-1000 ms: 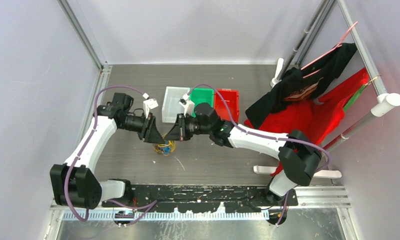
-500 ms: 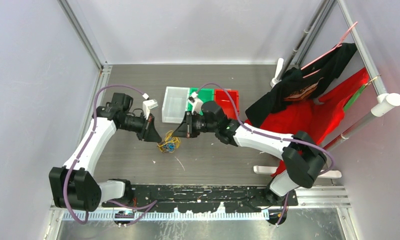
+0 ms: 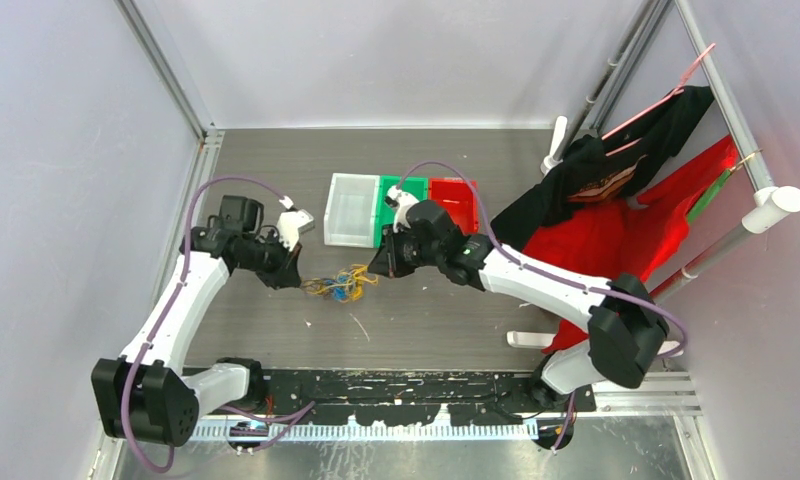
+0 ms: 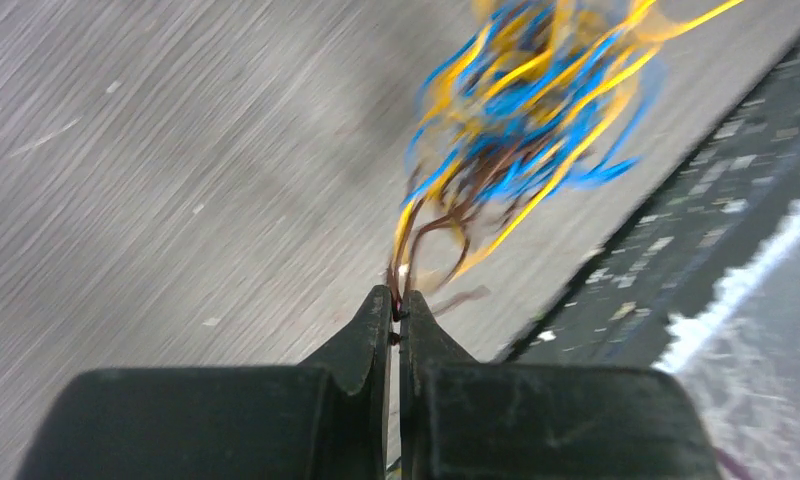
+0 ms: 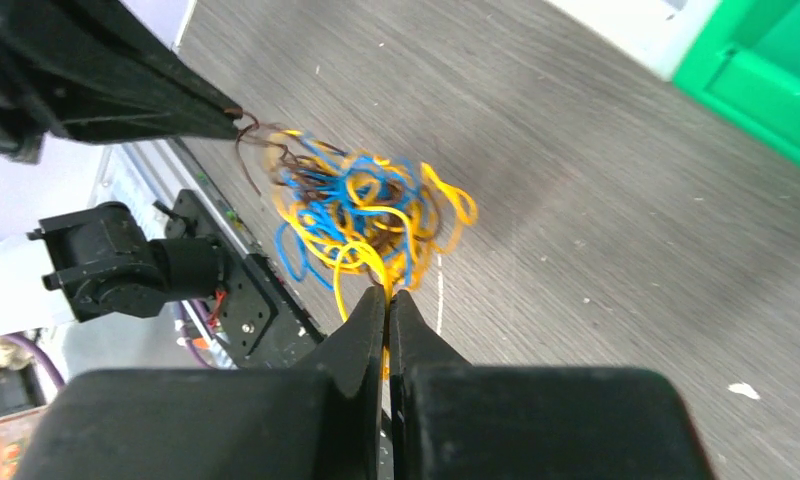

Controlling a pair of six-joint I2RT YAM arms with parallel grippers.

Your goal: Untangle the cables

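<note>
The cables (image 3: 342, 284) form a tangle of yellow, blue and dark brown wires, stretched sideways between my two grippers above the grey table. My left gripper (image 3: 301, 280) is at the tangle's left end, shut on dark brown wires (image 4: 408, 262); the bundle (image 4: 521, 110) is blurred in the left wrist view just past the gripper (image 4: 396, 298). My right gripper (image 3: 376, 272) is at the right end, shut on a yellow wire (image 5: 361, 262) that runs out of the clump (image 5: 361, 215). In the right wrist view my right gripper (image 5: 387, 293) faces the left gripper's fingers (image 5: 181, 105).
A white bin (image 3: 352, 209), a green bin (image 3: 388, 192) and a red bin (image 3: 454, 200) stand in a row behind the right gripper. Red and black clothes (image 3: 616, 220) hang on a rack at the right. Small wire scraps (image 3: 359, 326) lie on the table.
My left gripper has shut on the brown wires. Both grippers have moved apart, left going left and right going right, and the tangle is now spread out between them.
</note>
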